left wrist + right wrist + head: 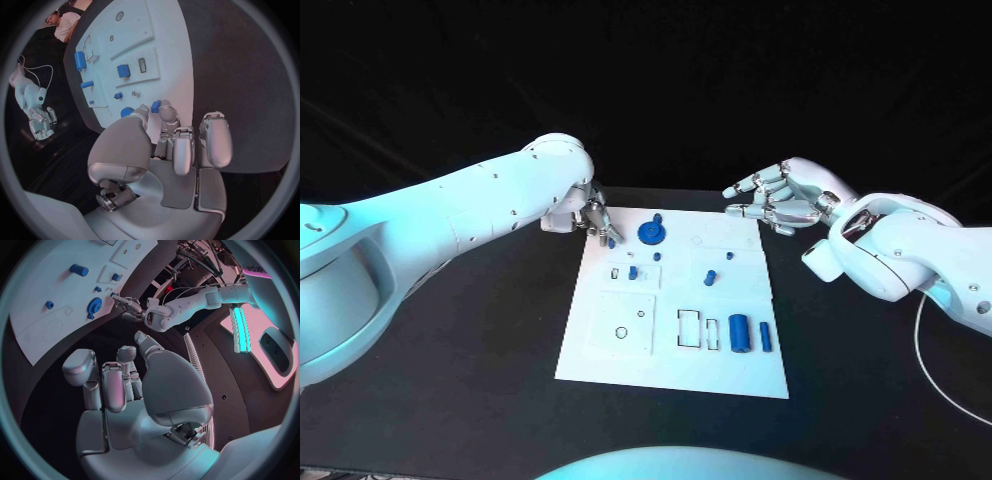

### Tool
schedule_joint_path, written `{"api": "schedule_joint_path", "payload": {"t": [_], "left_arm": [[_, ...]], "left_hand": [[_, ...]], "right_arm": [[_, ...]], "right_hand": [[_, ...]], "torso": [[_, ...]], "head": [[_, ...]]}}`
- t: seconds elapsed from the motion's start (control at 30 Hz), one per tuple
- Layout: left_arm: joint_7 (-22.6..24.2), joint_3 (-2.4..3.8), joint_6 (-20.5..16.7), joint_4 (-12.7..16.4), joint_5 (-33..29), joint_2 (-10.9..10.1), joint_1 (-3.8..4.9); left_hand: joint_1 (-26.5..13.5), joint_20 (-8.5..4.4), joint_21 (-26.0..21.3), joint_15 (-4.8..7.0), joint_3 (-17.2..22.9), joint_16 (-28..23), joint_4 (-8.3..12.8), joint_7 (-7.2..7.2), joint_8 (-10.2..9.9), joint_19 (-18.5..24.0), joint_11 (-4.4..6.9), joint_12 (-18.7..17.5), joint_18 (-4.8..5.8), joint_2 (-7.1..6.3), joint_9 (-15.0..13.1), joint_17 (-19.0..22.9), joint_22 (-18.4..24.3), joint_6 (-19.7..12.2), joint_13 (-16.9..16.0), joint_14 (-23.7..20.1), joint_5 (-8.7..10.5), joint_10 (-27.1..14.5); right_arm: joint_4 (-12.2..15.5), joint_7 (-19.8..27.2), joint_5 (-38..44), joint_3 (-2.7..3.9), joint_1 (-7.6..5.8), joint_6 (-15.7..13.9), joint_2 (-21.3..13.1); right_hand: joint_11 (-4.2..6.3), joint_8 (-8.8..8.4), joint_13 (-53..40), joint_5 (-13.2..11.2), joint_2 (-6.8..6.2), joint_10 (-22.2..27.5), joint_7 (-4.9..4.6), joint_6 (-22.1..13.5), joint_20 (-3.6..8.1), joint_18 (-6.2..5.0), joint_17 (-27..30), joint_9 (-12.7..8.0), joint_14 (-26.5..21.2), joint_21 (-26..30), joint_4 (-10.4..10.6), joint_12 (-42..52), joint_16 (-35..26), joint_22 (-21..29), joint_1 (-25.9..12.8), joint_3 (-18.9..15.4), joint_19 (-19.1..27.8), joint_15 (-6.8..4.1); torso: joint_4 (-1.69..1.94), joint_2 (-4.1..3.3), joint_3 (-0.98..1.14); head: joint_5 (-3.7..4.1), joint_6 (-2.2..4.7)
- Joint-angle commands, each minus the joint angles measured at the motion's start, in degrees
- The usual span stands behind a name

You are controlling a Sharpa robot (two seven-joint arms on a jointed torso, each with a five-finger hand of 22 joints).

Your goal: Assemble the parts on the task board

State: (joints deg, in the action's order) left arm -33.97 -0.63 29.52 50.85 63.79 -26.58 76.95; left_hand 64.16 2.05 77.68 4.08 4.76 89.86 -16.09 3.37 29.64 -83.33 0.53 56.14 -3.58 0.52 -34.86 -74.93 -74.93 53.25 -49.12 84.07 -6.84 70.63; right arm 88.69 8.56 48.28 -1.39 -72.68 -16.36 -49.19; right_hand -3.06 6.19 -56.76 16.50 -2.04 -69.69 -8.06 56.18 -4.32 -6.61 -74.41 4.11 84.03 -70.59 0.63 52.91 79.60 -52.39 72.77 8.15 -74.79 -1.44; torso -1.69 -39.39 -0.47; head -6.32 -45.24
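The white task board [678, 352] lies mid-table. My left hand [593, 216] hovers over the board's far left corner and has a small blue part [610, 241] between thumb and fingertip, not yet gripped; the left wrist view shows that part [155, 106] at the fingertips [166, 113]. Just beside it on the board sits a round blue disc [652, 234]. Several small blue pegs [710, 277] stand mid-board, and a thick blue cylinder [738, 333] and a thin one [766, 336] lie near its right edge. My right hand [783, 197] floats off the far right corner, fingers loosely bent, holding nothing.
Black table [459, 350] stretches wide on both sides of the board. A thin white cable [935, 372] loops over the table's right side under my right arm. Rectangular cut-outs [689, 328] and a round recess [623, 330] mark the board's near half.
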Motion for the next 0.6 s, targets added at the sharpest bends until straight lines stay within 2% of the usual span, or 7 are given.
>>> {"api": "schedule_joint_path", "payload": {"t": [0.03, 0.6], "left_arm": [[1.61, -0.02, -0.76, 0.03, -0.39, 0.21, -0.03], [1.66, -0.02, -2.79, 0.09, -0.54, 0.27, -0.06]], "left_hand": [[0.98, -0.01, 0.36, 0.17, -0.12, 0.14, 0.11, -0.08, 0.44, -0.36, 0.28, 0.46, 0.03, 0.32, 0.13, -15.07, -0.59, 0.4, 0.02, 5.93, -0.34, 0.3], [4.86, -0.17, 0.21, 0.31, 1.34, 0.14, 1.56, -0.22, 0.7, -0.36, 0.43, 0.45, 0.01, 1.67, 0.65, -15.07, -0.61, 0.19, 0.67, 5.93, -0.38, 0.17]], "right_arm": [[0.0, 0.3, 0.19, 0.01, 0.03, 0.48, 0.12], [-0.17, 0.21, 0.14, 0.01, 0.03, 0.66, 0.25]], "right_hand": [[0.05, 0.27, 0.05, -0.26, 0.04, 0.38, -0.14, -0.37, -0.16, -0.32, 0.07, -0.09, 2.69, 0.27, 0.22, -0.19, -0.37, 0.05, -0.27, 0.04, 0.41, -0.02], [0.05, 0.3, 0.03, -0.16, 0.12, 0.38, -0.15, -0.38, -0.16, -0.34, 0.13, -0.09, 2.67, 0.34, 0.26, -0.13, -0.43, 0.16, -0.24, 0.06, 0.45, -0.02]], "torso": [[-0.02, 0.0, -0.01], [-0.04, 0.0, 0.03]], "head": [[-0.05, -0.04], [0.06, -0.04]]}}
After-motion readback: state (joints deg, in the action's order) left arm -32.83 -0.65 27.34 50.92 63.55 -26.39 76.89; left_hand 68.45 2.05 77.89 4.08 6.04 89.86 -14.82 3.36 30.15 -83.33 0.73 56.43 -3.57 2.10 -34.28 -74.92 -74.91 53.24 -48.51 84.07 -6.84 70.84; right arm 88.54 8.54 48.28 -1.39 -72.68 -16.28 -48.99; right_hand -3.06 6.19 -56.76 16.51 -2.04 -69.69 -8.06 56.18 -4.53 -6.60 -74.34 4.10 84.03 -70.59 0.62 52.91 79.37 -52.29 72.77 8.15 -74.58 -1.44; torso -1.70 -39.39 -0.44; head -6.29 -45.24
